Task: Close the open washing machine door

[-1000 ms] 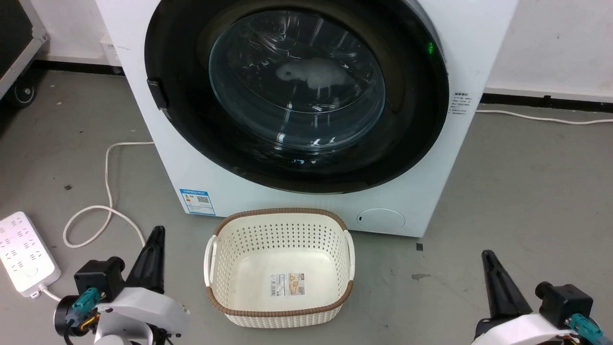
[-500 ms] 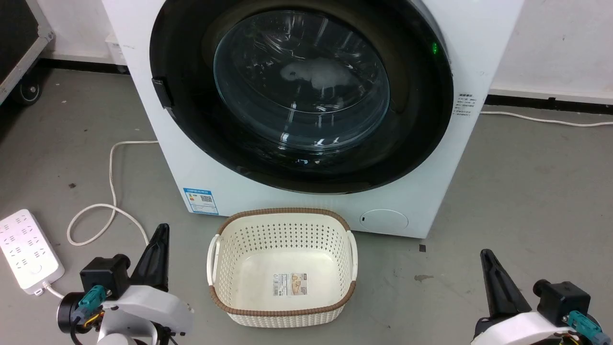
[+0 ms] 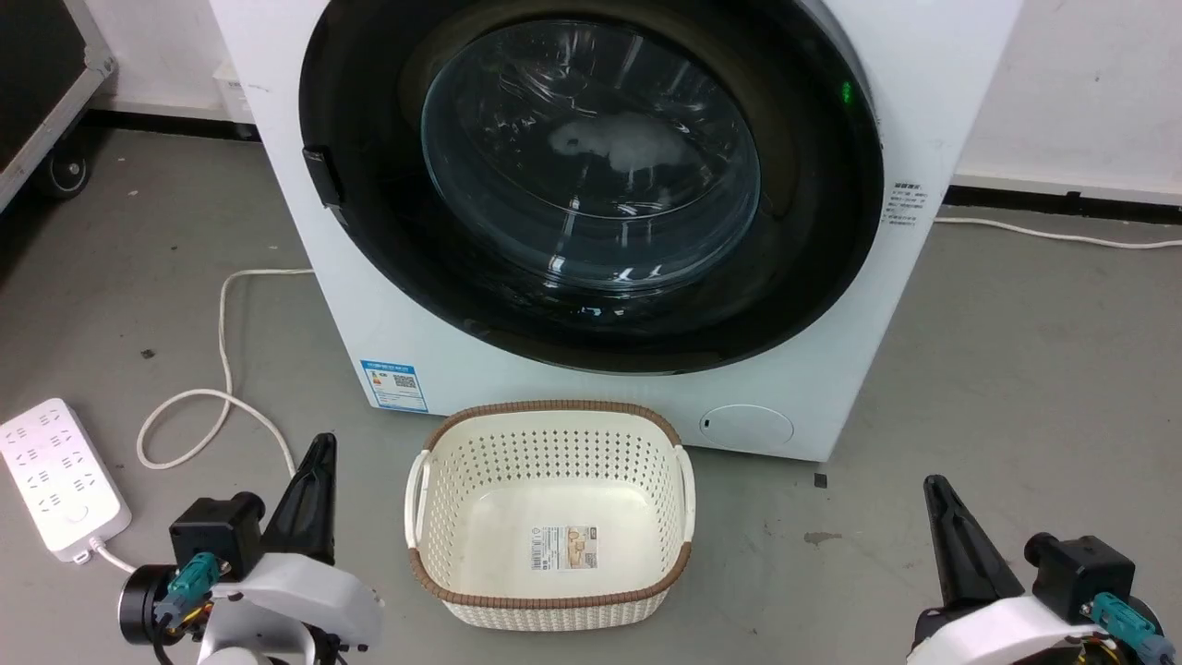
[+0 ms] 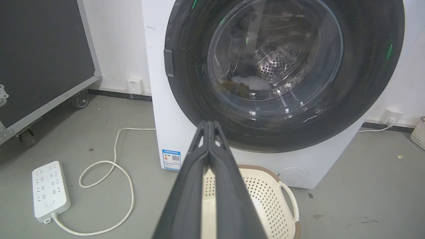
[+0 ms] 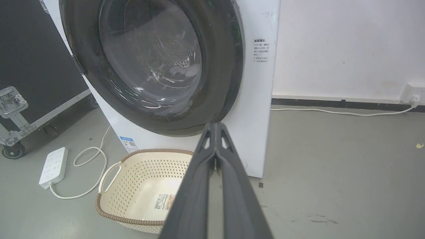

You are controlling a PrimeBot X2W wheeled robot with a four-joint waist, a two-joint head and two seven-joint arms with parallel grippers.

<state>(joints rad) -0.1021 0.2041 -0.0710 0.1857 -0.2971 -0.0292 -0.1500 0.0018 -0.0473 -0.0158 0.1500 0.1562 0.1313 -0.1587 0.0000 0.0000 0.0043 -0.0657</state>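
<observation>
Could leave door (image 3: 591,185) unlatched despite seeming flat vs machine (image 3: 831,388) front, w/ left hand (image 3: 319,453) & right hand (image 3: 937,494) both pinched shut, empty, low beside basket (image 3: 549,407), well apart from door; might clip basket reaching fwd.

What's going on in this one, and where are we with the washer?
A two-armed robot faces a white washing machine. The washing machine door looks swung to against the machine's front, though whether it has latched cannot be told. Nothing is touching it. The left arm and right arm sit low and back from the machine, either side of an empty cream basket on the floor, their jaws pressed shut on nothing.
</observation>
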